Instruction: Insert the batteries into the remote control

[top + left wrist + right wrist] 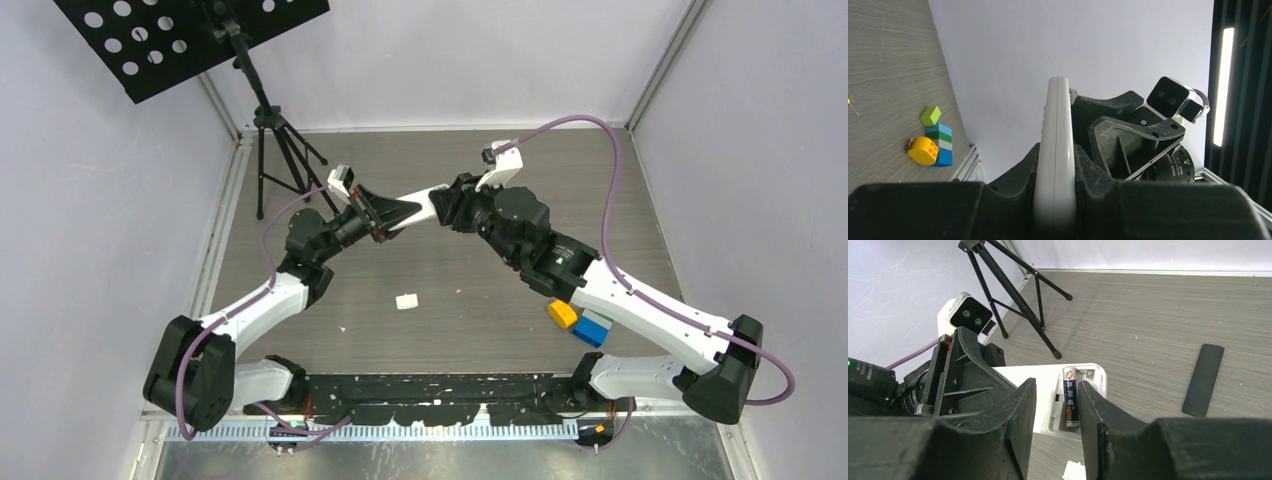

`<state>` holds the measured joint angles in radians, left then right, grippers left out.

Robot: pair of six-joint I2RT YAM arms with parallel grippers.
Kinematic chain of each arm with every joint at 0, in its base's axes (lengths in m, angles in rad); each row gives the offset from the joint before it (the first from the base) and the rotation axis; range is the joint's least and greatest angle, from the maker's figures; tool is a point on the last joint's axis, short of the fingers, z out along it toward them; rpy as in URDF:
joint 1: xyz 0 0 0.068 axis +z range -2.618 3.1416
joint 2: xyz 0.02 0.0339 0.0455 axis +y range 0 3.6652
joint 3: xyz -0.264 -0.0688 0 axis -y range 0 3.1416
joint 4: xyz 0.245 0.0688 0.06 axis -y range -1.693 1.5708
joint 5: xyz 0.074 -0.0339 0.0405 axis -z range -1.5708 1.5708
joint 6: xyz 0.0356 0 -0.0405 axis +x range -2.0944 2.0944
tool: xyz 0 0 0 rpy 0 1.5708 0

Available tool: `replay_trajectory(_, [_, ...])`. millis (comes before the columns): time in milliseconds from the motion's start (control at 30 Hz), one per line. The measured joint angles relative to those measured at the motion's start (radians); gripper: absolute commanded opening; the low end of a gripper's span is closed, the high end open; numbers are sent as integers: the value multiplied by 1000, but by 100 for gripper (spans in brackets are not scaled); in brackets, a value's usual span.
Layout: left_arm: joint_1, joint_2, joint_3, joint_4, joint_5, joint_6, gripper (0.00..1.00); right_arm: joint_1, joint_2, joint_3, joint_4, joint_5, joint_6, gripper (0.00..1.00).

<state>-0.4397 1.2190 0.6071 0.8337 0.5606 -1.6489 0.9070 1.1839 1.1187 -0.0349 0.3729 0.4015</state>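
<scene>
Right wrist view: the white remote control [1045, 375] is open at the back, and one dark battery [1070, 396] lies in its slot (silver tip to the far side). The right gripper [1056, 386] is just over it with its fingers apart, holding nothing. One finger is right beside the battery. The left gripper [1058, 165] pinches the remote tight on both sides and holds it up off the table [480, 290]. A small white piece [406, 301] lies on the table nearer the arms. Toy blocks [578, 322] sit on the right. A flat black bar [1204, 379] lies right of the remote.
</scene>
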Motion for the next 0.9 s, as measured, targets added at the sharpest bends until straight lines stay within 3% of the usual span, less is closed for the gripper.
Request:
replay_trajectory(167, [-1, 0, -8, 11, -3, 31, 0, -18, -42, 0, -50, 2, 74, 74])
replay_trajectory(233, [-1, 0, -8, 31, -5, 45, 0, -29, -68, -2, -72, 6, 127, 81])
replay_trajectory(467, [-1, 2, -32, 137, -16, 90, 0, -43, -185, -86, -69, 17, 421, 85])
replay_trajectory(667, [-1, 10, -41, 211, -18, 105, 0, -43, -160, -216, 95, -34, 599, 87])
replay_trajectory(900, [-1, 11, -45, 245, -17, 129, 0, -43, -112, -282, 283, -63, 698, 88])
